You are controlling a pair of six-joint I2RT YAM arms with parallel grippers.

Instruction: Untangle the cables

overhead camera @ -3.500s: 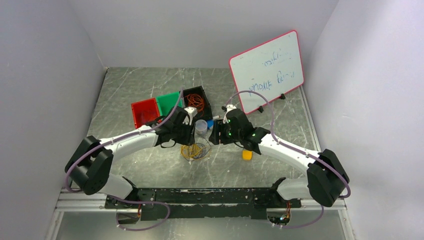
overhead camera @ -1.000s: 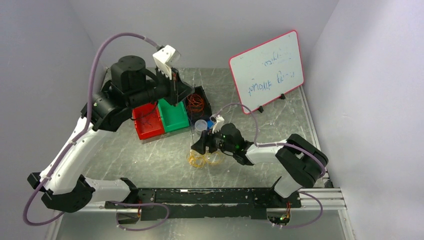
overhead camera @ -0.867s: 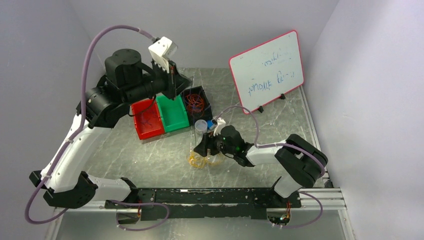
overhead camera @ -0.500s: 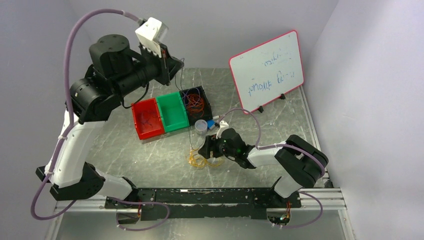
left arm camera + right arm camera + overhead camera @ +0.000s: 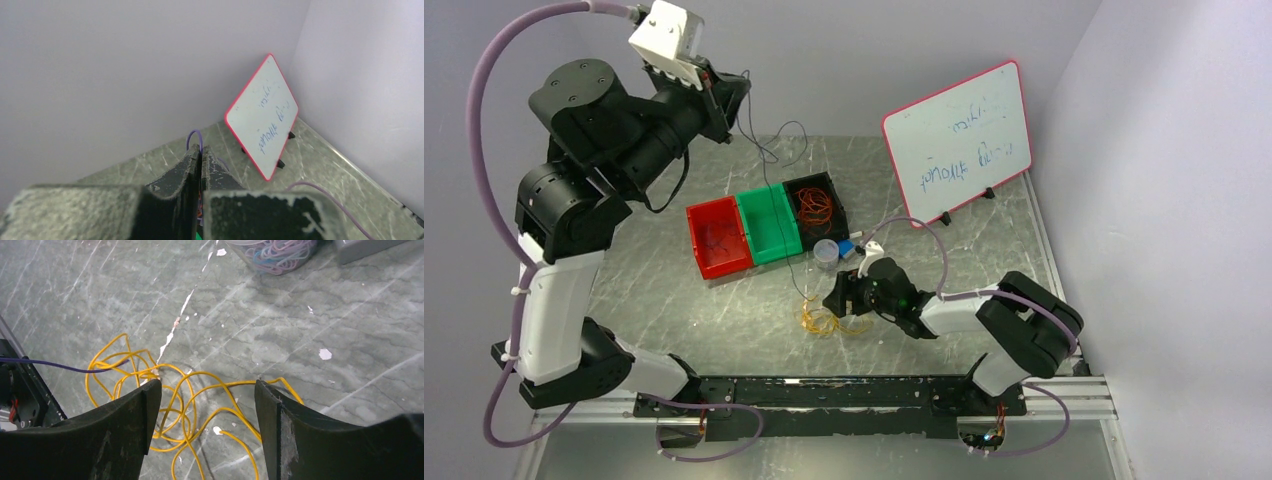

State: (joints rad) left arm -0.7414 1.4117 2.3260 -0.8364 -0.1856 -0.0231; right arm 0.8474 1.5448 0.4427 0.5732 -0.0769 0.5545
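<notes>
My left gripper (image 5: 721, 95) is raised high at the back left and shut on the dark purple cable (image 5: 776, 160). The cable loops past the fingertips (image 5: 201, 152) and trails down to the yellow cable (image 5: 824, 320) on the table. Its free end (image 5: 60, 366) lies across the yellow loops (image 5: 185, 405). My right gripper (image 5: 836, 300) is open and low over the yellow cable, with loops between its fingers (image 5: 145, 415). An orange cable (image 5: 816, 205) lies in the black bin.
A red bin (image 5: 714, 237), a green bin (image 5: 771, 222) and a black bin (image 5: 829, 187) stand in a row. A clear cup of coloured bands (image 5: 826, 253) stands by them, also seen in the right wrist view (image 5: 280, 252). A whiteboard (image 5: 959, 135) leans at the back right.
My left arm has risen and swung back to the left, pulling the purple cable up out of the yellow tangle. My right gripper stayed low over the yellow cable.
</notes>
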